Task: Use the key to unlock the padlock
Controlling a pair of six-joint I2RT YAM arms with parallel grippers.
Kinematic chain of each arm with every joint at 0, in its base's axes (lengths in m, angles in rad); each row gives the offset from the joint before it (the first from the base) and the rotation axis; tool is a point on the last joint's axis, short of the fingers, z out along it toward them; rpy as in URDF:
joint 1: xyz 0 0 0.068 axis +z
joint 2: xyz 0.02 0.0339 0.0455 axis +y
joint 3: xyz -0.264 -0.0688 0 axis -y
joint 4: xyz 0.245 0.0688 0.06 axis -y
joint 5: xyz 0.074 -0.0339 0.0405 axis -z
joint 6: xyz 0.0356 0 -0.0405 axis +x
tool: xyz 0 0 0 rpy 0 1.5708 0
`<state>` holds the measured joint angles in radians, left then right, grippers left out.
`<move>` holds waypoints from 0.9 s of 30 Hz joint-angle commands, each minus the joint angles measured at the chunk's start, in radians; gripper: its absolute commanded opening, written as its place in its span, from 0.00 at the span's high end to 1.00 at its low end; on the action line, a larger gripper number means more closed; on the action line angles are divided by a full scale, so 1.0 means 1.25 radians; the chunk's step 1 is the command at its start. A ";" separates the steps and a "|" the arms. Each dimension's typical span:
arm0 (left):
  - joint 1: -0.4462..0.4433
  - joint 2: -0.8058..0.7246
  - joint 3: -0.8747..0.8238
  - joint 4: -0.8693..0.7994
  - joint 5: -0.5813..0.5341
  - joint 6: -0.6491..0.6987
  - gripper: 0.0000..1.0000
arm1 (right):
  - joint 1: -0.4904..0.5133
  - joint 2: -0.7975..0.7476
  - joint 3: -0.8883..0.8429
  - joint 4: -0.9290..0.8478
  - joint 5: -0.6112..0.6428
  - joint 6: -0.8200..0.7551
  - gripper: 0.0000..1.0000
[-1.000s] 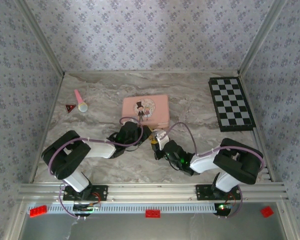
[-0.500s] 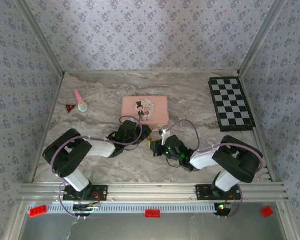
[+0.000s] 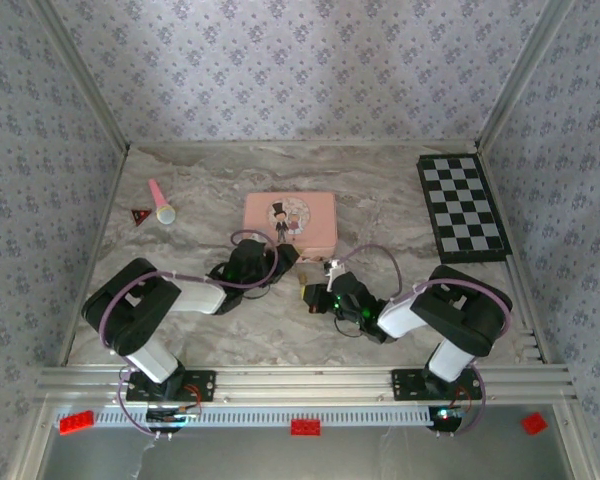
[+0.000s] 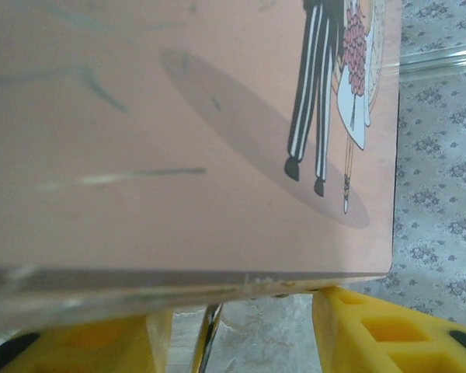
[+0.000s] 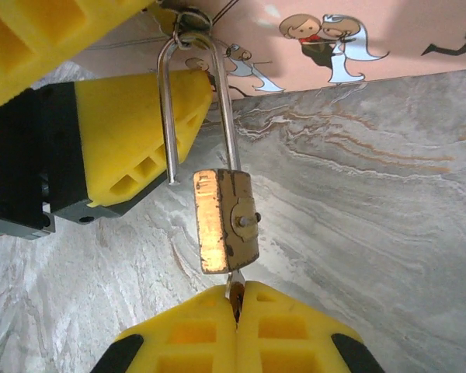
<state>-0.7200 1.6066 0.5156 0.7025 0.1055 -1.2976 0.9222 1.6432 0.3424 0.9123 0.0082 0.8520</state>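
Jaws of the right gripper (image 5: 237, 299) are pressed together on the key (image 5: 234, 283), which is set in the underside of the padlock (image 5: 225, 221). The padlock is held off the bench (image 5: 388, 194), just near of the pink tin (image 5: 412, 31), at mid-bench. One leg of its shackle (image 5: 166, 109) is seen free of the body. The shackle's top is placed between the jaws of the left gripper (image 4: 241, 338), which stand apart.

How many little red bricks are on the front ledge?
3. On the front ledge, the left red brick is at the left end, the middle red brick is at the centre and the right red brick is at the right end. Others may be hidden.
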 commanded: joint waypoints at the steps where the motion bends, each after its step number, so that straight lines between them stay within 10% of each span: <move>1: 0.015 -0.019 -0.023 -0.069 -0.010 -0.010 0.47 | -0.008 0.005 -0.020 0.011 0.023 0.035 1.00; 17: 0.095 -0.573 0.019 -0.635 -0.176 0.401 0.42 | -0.044 -0.120 0.048 -0.302 -0.060 -0.141 0.87; 27: 0.277 -0.388 0.186 -0.726 0.036 0.614 0.40 | -0.078 -0.121 0.104 -0.434 -0.103 -0.209 0.74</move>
<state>-0.3809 1.0477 0.6891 -0.1215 0.0528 -0.6567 0.8299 1.5105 0.4324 0.4706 -0.0956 0.6498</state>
